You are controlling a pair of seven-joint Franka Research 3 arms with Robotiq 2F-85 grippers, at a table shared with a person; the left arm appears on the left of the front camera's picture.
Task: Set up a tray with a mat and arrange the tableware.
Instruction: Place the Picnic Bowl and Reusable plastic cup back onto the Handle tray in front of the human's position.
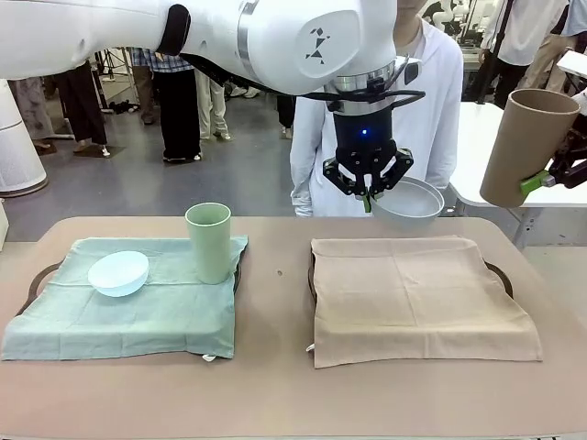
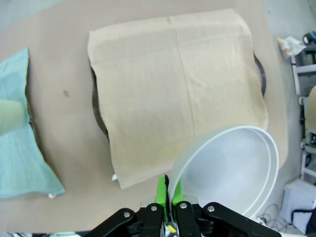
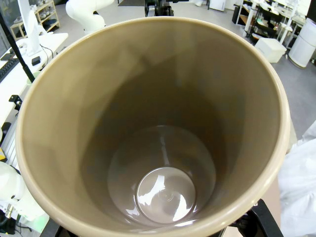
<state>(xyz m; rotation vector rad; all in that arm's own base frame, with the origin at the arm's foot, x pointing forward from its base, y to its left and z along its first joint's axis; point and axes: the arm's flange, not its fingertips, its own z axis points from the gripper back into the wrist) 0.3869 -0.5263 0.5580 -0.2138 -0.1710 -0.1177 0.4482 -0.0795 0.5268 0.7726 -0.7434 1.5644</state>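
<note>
While unseen from front, brown tumbler's [image 3: 153, 128] glossy inside.

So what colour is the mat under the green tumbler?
Light green mat, clearest in the front view.

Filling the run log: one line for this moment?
left pincer: grips white bowl | right pincer: holds brown tumbler | tan mat: bare
</note>
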